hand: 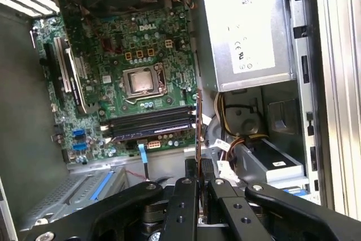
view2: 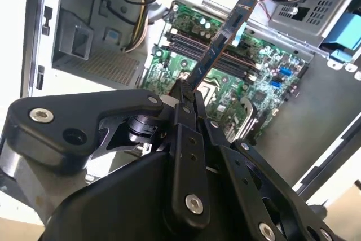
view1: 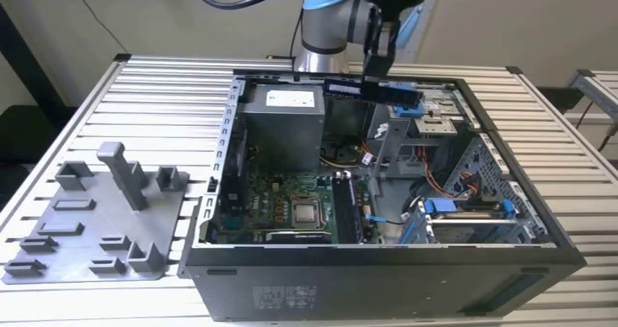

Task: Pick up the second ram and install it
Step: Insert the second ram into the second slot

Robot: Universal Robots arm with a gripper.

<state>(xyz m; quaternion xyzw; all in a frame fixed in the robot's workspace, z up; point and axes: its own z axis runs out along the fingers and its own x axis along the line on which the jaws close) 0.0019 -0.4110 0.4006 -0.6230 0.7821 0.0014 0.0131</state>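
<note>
fingers: clamped on second ram, above case far side
risk: stick skews in grip, misses motherboard slots, bends pins

Arm: rises upright at the far side of the exterior view, with the wrist bent forward.
Gripper: hangs from the wrist and points straight down.
Fingers: black, pressed close together, clamping the ram between them.
</note>
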